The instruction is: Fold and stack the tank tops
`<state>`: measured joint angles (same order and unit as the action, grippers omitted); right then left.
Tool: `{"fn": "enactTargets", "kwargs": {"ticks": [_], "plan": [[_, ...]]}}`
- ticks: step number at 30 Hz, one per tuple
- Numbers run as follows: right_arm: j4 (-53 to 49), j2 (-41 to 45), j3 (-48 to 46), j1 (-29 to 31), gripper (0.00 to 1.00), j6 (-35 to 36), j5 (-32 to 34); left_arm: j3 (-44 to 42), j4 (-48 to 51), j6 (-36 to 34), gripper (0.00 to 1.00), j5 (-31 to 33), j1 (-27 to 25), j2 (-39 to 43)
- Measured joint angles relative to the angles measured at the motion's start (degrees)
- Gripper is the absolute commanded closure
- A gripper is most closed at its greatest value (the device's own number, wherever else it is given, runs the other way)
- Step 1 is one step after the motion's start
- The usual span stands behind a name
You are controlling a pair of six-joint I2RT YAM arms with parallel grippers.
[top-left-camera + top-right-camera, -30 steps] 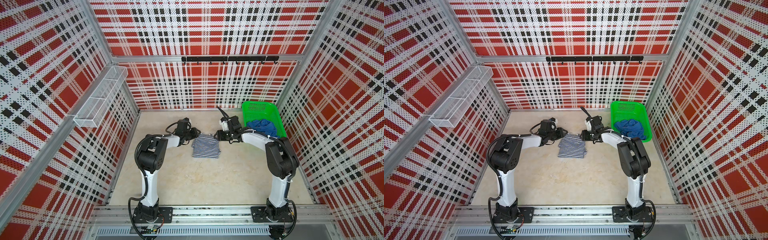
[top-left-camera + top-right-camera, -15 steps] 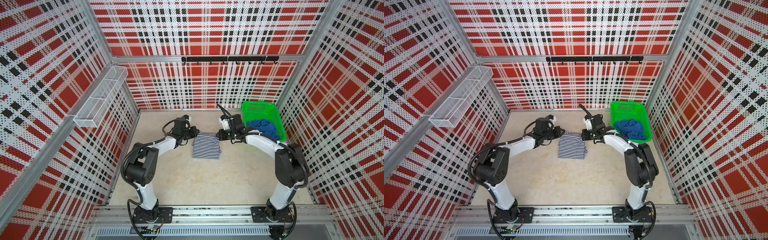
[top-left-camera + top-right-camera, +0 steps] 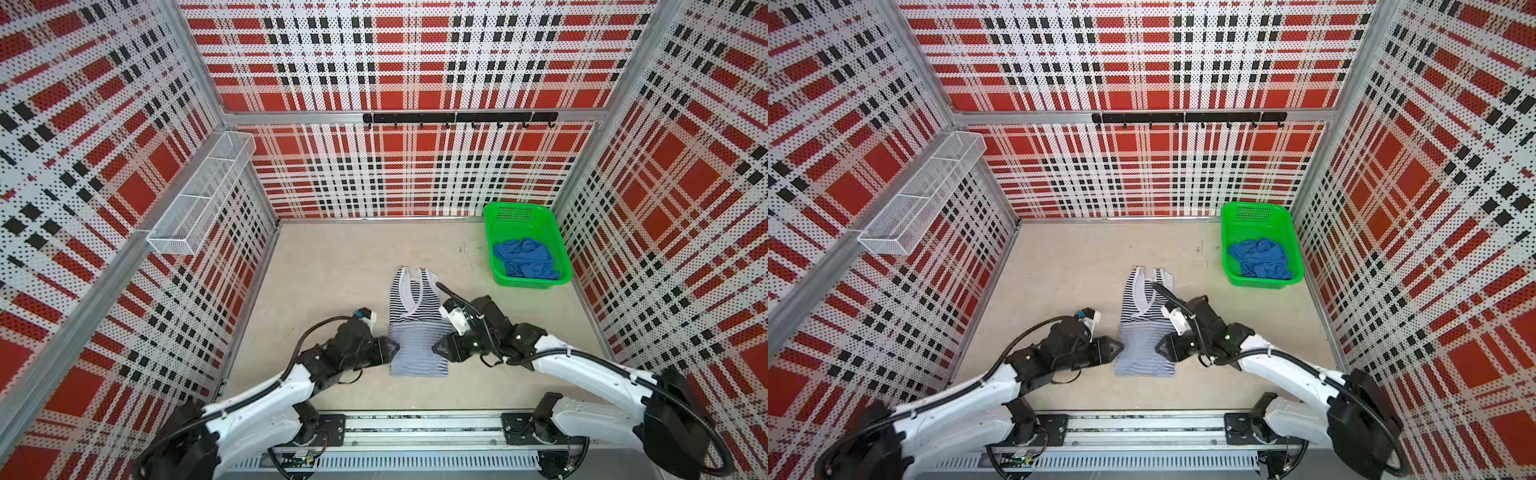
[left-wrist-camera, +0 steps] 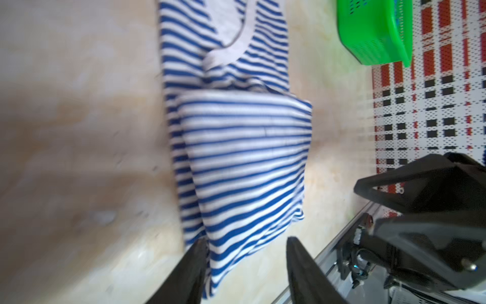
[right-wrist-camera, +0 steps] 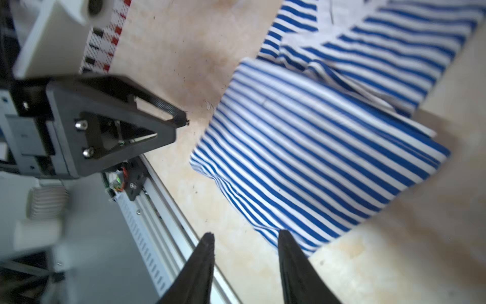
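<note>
The striped tank top (image 3: 417,305) (image 3: 1144,309) lies flat mid-table, straps toward the back wall. Its near half is unfolded toward the front. My left gripper (image 3: 394,349) (image 3: 1120,345) sits at the near half's left edge, open. In the left wrist view its gripper (image 4: 244,252) has a corner of the striped top (image 4: 244,147) lying loose beside one finger (image 4: 196,265). My right gripper (image 3: 436,351) (image 3: 1158,349) is at the near half's right edge, open. Bare table shows between the right gripper's (image 5: 246,239) fingertips, and the striped top (image 5: 315,144) lies just past one. The blue tank top (image 3: 525,259) (image 3: 1260,257) lies crumpled in the basket.
The green mesh basket (image 3: 519,208) (image 3: 1254,208) stands at the back right, against the right wall. A white wire shelf (image 3: 199,199) hangs on the left wall and a black hook rail (image 3: 457,117) on the back wall. The metal base rail (image 3: 415,428) runs along the table's front edge.
Both grippers moved from the striped top's far end to its near end and opened. The top, compact before, now stretches further toward the front, its near half unfolded.
</note>
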<state>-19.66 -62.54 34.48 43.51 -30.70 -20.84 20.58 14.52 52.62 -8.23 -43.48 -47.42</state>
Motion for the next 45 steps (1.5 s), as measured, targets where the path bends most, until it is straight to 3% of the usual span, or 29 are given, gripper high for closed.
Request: {"fn": "enactTargets", "kwargs": {"ticks": [3, 6, 9, 14, 20, 26, 30, 35, 40, 45], "plan": [[-3.1, 2.3, 1.3, -2.6, 0.52, -2.4, 3.3, 1.2, 6.8, 2.2, 0.41, 4.3, 1.4, 9.6], [-5.2, -2.4, 6.6, -5.3, 0.57, -3.8, 9.2, 2.1, 5.4, 2.1, 0.44, 5.3, 5.9, 9.7], [-5.2, -9.3, 9.8, -5.8, 0.57, -5.6, 12.7, 2.0, -0.1, 0.7, 0.47, 5.2, 8.8, -0.3], [-5.8, -13.4, 8.3, -6.7, 0.48, -9.2, 15.0, 2.4, -6.5, -2.3, 0.48, 3.8, 8.5, -17.6], [-0.5, -14.3, 3.1, -10.8, 0.46, -11.8, 12.0, 2.4, -18.3, -3.2, 0.50, -0.1, 10.3, -25.0], [8.1, -20.9, 2.1, -12.4, 0.47, -12.2, 7.3, 2.3, -27.3, -2.6, 0.52, -3.0, 10.3, -29.8], [12.9, -23.8, 2.5, -12.4, 0.58, -11.5, 4.2, 1.6, -31.4, -1.5, 0.59, -4.1, 10.0, -31.6], [15.8, -25.2, 2.5, -12.4, 0.99, -10.7, 0.2, 1.5, -33.7, -0.6, 0.71, -5.0, 8.3, -32.6], [17.5, -24.0, 2.4, -12.4, 1.00, -10.7, -4.2, 1.5, -35.1, -0.1, 0.91, -5.4, 7.9, -32.6], [19.4, -20.2, 2.3, -12.1, 1.00, -10.9, -10.6, 1.5, -35.9, 0.0, 0.98, -5.5, 8.0, -32.4]]}}
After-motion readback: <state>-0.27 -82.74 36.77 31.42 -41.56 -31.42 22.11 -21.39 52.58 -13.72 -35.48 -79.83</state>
